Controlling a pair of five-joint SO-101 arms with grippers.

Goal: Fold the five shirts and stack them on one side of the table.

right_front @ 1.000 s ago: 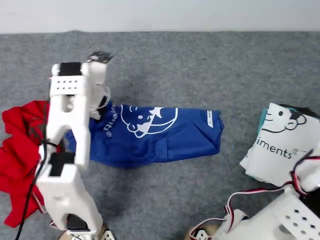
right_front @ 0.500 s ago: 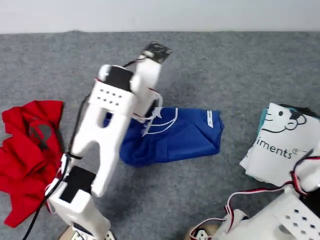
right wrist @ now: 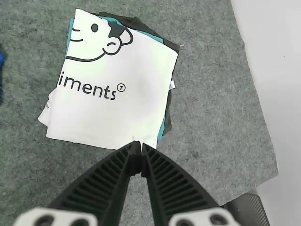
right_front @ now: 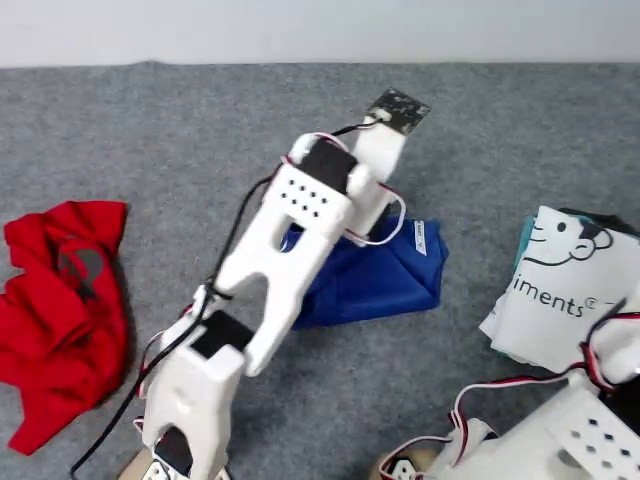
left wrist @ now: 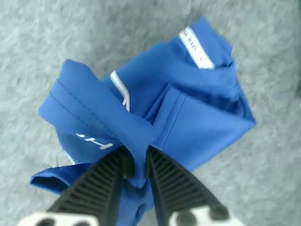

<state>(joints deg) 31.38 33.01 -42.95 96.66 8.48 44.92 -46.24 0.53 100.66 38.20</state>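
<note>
Over the last second the left claw (left wrist: 136, 159), pinching an edge of the blue shirt (right_front: 390, 282), sweeps rightward across the table (right_front: 150, 130), away from the red shirt (right_front: 60, 310). It carries the blue shirt's left half over onto its right half, so the long strip becomes a short doubled bundle.

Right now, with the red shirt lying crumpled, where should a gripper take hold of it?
Probably pinch the red shirt at its far corner, coming down from above on the side facing the blue shirt. That corner lies flat and free at the heap's edge; the middle is bunched in folds.
</note>
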